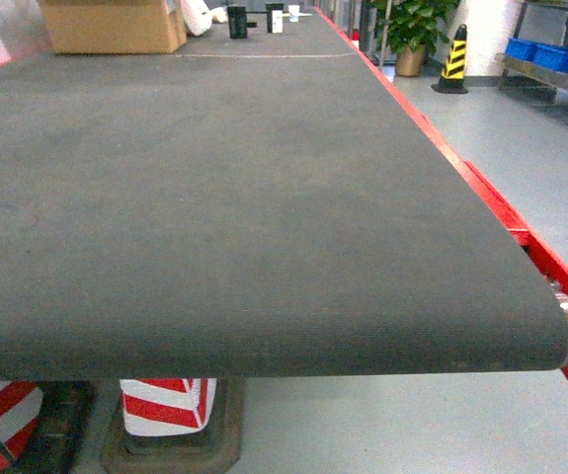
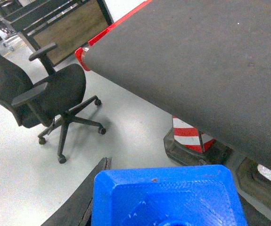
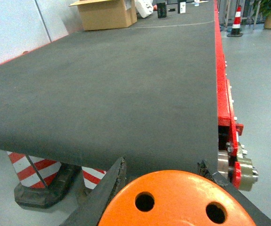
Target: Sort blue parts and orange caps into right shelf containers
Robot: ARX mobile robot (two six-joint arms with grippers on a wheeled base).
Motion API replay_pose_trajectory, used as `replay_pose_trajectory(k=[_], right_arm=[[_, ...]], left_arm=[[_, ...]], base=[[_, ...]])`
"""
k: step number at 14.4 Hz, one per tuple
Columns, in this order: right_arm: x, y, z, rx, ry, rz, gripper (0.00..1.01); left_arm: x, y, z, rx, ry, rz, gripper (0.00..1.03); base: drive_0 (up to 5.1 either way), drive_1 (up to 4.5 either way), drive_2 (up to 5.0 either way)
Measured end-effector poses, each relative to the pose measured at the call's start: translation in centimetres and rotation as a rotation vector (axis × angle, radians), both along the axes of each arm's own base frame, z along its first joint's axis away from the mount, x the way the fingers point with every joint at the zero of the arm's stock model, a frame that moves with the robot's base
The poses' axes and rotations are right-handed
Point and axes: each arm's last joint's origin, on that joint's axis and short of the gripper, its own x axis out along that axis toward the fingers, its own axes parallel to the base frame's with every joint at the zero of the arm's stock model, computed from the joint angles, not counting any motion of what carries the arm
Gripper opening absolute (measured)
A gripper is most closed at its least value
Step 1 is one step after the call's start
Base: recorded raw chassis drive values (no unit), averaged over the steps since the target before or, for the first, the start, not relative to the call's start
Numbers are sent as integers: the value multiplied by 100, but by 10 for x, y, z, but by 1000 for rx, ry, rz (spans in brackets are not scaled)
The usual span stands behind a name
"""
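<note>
Conveyor belt (image 1: 244, 197) fills the head view, blue crates (image 1: 555, 54) on the far right shelf. Left wrist: jaws grip a blue part (image 2: 168, 197) above the floor. Right wrist: jaws clamp an orange cap (image 3: 177, 200) near the belt's end.

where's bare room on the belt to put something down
Nearly the whole belt is bare, from its near rounded end up to the faint seam line across it, between the red side rail and the left edge. The far end is crowded: a cardboard box and small black and white items sit beyond the seam.
</note>
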Motion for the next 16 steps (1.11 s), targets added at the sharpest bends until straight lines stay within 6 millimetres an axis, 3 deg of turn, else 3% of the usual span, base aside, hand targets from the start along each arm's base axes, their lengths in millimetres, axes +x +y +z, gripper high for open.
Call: replay_pose_trajectory(k=[6, 16], right_arm=[[0, 0, 0, 0, 1, 0, 41], [0, 0, 0, 0, -1, 0, 41]], left_arm=[[0, 0, 0, 0, 0, 0, 45], [0, 0, 0, -1, -1, -1, 45]], base=[[0, 0, 0], [484, -355, -104]])
